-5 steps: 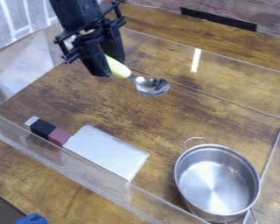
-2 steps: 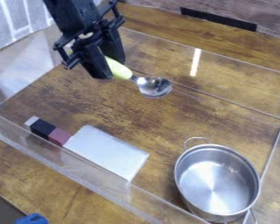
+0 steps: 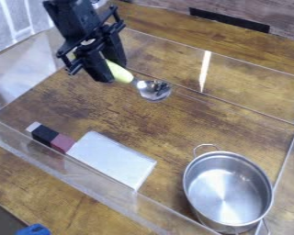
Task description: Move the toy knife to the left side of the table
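Steel pot (image 3: 227,194) at near right of counter (image 3: 223,110), nothing inside. Toy spoon (image 3: 131,80): chunky yellow-green handle, shiny rounded silver head resting on the wood, far left of centre. Claw (image 3: 98,58) clamped narrow on that handle. Grey cleaver (image 3: 93,152) flat, near left.

- A desk (image 3: 175,124) of dark brown wood planks with visible grain fills nearly the whole view, seen from above at an angle.
- Low clear acrylic walls (image 3: 254,69) fence the work area; their edges catch light as thin pale lines.
- A bright vertical glint (image 3: 206,72) shows on the far wall panel.
- At the upper left, beyond the walls, lies a pale, whitish surface (image 3: 15,55).
- A dark rectangular strip (image 3: 230,18) lies at the far edge.
- A small blue object (image 3: 33,229) peeks in at the bottom left corner.
- Lighting is even and soft.
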Available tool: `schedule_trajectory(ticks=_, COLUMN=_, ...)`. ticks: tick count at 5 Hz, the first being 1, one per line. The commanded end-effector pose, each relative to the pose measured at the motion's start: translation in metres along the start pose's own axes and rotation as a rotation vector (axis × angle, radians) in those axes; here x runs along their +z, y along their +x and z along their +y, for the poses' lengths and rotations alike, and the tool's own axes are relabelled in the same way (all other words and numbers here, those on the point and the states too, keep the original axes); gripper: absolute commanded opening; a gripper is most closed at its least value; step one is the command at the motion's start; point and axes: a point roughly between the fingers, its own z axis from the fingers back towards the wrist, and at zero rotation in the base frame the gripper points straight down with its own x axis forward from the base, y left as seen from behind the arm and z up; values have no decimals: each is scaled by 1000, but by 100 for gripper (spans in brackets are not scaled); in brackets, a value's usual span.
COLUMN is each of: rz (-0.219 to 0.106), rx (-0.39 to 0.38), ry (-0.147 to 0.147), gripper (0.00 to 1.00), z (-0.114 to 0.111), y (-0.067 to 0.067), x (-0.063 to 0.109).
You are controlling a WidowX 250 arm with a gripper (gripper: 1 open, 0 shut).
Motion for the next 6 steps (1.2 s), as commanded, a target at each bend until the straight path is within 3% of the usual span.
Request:
schedule_trajectory(ticks=1, rz=-61, rx=-11, ry=-100, gripper=0, z=-25, y=18, x=11)
schedule_trajectory(ticks=2, rz=-99, rx=-21, ry=-132, gripper=0, z=-33, y=23, x=6)
schedule_trajectory(ticks=4, rz=-185, rx=-1, ry=-206, gripper=0, z=-19, y=25, x=14)
schedule_trajectory(ticks=6, rz=-216, rx=-40, ry=-292, gripper=0, z=-14, y=26, x=17)
